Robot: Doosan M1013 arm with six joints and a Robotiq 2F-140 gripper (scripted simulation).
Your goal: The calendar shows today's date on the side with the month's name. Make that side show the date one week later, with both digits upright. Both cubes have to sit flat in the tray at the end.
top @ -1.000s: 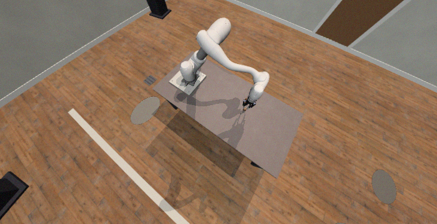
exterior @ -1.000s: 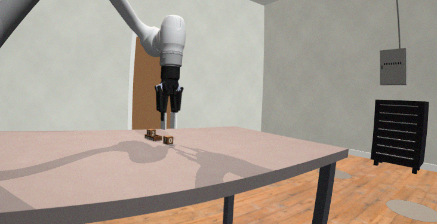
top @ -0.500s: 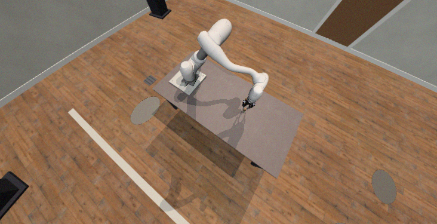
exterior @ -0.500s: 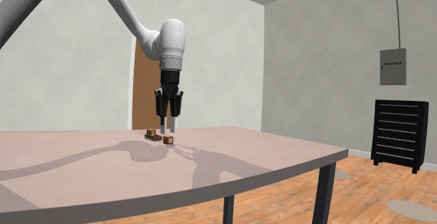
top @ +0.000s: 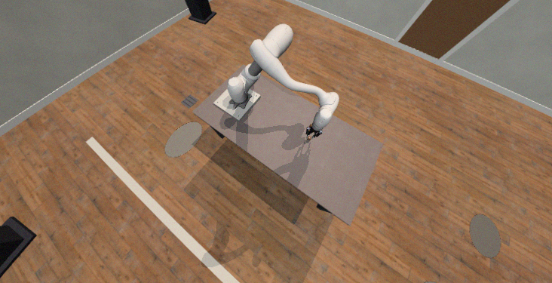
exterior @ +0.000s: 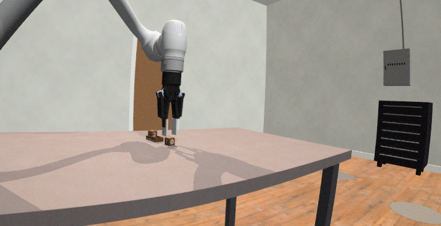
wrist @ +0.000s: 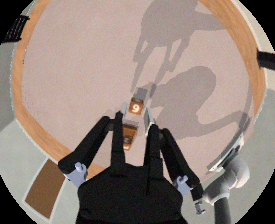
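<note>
A small wooden tray lies on the table top and holds a brown cube showing "2". A second brown cube showing "0" sits on the table just right of the tray, outside it. My gripper hangs straight down right above the "0" cube, with its fingertips a little above the cube's top. The fingers stand partly apart with nothing between them. In the wrist view a cube shows just beyond the fingertips, and the tray shows between the fingers. In the overhead view the gripper is over the table's middle.
The arm's base is bolted at the table's left end. The table's front edge is well away from the cubes. A black cabinet stands on the floor by the right wall.
</note>
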